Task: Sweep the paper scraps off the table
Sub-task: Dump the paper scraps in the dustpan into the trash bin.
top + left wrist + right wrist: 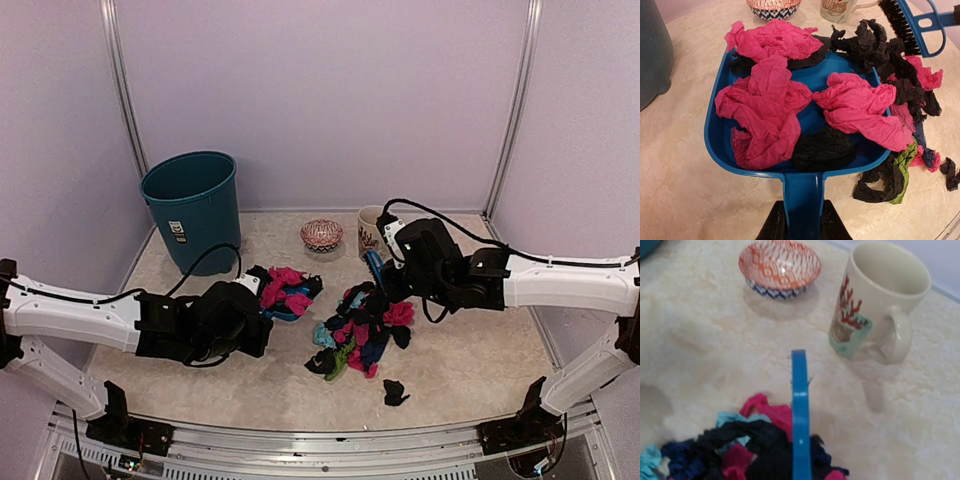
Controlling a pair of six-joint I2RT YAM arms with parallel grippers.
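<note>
The left gripper (pixel 803 229) has its two black fingers pressed in on the handle of a blue plastic dustpan (pixel 712 135), holding the pan up off the table with its mouth facing the mess. The right gripper (pixel 392 272) is closed on a small blue brush with black bristles (pixel 902 22); its own wrist view shows only the brush's blue spine, not the fingers.

The crumpled paper scraps (pixel 360 330) are in two lots. Several pink and black wads already lie inside the dustpan. A larger heap of pink, black, light blue, navy and green wads lies on the wide beige stone-patterned table (pixel 470 360), between the pan's mouth and the brush, with one black wad apart nearer the front edge.

The job looks midway: carrying the loaded pan off to empty it. The next move probably calls for the left gripper to lift the pan to the teal bin and empty it. A cream mug with a red coral print (pixel 875 305), a small patterned bowl (pixel 779 267) and a teal plastic bin (pixel 195 205) stand behind.
</note>
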